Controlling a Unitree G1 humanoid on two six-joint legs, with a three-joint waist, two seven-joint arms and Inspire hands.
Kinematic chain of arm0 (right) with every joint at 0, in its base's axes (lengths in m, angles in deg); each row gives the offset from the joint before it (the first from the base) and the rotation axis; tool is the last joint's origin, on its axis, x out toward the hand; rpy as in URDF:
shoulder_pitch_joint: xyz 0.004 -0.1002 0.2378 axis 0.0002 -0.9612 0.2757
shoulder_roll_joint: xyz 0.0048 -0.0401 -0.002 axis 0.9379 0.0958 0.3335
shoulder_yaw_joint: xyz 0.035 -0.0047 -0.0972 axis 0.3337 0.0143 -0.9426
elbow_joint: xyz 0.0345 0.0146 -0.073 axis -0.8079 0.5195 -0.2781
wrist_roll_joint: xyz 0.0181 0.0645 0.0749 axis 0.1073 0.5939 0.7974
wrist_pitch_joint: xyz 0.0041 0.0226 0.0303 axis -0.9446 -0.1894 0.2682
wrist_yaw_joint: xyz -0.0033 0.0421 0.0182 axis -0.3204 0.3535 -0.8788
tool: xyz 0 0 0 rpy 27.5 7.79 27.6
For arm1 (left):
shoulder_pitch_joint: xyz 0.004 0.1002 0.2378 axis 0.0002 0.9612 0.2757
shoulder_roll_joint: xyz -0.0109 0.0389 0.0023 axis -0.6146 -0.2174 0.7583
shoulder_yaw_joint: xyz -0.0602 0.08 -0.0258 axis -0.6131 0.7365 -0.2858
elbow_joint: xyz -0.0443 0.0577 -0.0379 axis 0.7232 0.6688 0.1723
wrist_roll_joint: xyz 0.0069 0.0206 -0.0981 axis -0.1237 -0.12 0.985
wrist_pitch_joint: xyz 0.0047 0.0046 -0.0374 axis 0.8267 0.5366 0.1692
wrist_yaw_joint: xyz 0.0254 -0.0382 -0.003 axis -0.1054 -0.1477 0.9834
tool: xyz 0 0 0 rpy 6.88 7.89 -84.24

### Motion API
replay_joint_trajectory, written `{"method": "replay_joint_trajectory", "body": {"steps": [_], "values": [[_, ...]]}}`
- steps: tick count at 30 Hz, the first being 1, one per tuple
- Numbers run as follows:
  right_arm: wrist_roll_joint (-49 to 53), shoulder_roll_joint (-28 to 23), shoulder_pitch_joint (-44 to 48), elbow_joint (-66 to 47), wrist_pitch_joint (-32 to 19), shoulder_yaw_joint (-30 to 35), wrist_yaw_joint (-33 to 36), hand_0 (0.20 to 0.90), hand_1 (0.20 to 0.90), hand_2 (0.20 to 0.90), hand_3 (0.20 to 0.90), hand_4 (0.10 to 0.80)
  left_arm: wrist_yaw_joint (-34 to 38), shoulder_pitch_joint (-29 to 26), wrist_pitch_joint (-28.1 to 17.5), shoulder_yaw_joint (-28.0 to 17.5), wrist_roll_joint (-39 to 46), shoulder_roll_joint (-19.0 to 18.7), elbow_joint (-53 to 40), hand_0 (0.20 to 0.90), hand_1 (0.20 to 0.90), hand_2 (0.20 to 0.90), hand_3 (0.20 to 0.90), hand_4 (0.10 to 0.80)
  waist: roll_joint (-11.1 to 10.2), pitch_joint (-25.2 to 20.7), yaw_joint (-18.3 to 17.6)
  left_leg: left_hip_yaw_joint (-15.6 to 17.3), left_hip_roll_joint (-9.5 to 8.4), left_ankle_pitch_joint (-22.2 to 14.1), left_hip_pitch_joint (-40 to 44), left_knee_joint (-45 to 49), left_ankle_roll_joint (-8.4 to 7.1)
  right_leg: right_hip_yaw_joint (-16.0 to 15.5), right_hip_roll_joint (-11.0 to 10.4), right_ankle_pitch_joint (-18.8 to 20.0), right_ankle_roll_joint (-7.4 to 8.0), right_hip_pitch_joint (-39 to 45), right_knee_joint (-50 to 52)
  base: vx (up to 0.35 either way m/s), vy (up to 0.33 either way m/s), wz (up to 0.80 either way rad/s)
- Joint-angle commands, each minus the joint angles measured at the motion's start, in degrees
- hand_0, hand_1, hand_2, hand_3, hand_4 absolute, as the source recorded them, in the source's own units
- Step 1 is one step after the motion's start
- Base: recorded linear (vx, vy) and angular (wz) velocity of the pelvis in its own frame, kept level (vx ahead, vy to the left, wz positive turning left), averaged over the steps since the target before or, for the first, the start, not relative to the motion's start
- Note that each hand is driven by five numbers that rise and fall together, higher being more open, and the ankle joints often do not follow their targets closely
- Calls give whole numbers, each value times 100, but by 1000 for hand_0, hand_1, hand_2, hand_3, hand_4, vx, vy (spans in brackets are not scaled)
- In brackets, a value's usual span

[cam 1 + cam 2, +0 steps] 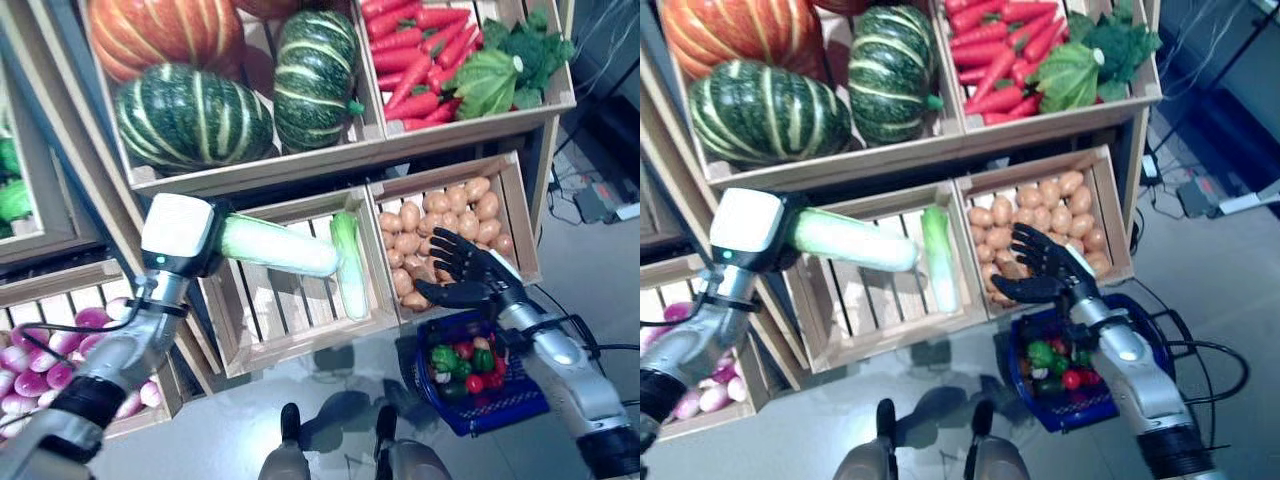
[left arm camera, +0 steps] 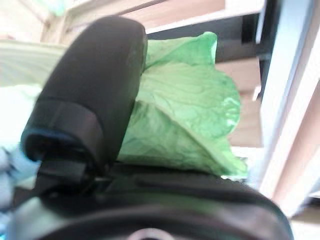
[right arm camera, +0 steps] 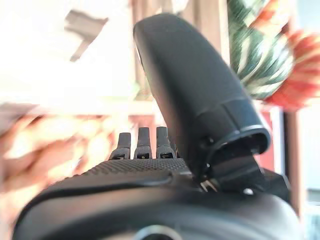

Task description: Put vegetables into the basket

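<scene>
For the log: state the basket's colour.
The basket is blue, clearest in the left eye view.

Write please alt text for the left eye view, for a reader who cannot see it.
The left hand holds a pale green cabbage over a slatted wooden crate. The right hand, fingers spread, hovers over a crate of potatoes, above a blue basket of vegetables.

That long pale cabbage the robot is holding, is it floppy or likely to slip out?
The cabbage sticks out level from the left hand without drooping, so probably fairly stiff. Its smooth, round body might slip or roll. The leafy end looks thin and likely bruises easily.
</scene>
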Motion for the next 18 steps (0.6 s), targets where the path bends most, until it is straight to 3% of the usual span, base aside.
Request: {"method": "replay_joint_trajectory", "body": {"steps": [1,7,18], "values": [[275,111,107,-548,-984,-228,335,900,900,900,900,800,17,-2,-46,-669,859,327,-421,300,300,300,300,400,-106,-841,94,-145,-91,-278,-111,151,-106,-170,-199,-158,1,390,-79,30,-33,6],[623,604,43,-354,-1573,-432,426,900,900,900,900,800,-608,401,-102,-758,2266,1265,-714,300,300,300,300,400,-109,-930,221,-222,-113,-364,31,121,-74,-209,-200,-185,15,495,-89,30,-31,5],[1053,975,110,-115,-2077,-578,536,900,900,900,900,800,-1850,544,123,-377,4507,1837,-832,300,300,300,300,400,-98,-1009,285,-288,-193,-482,176,57,-3,-204,-222,-125,72,548,-151,1,-3,0]]}}
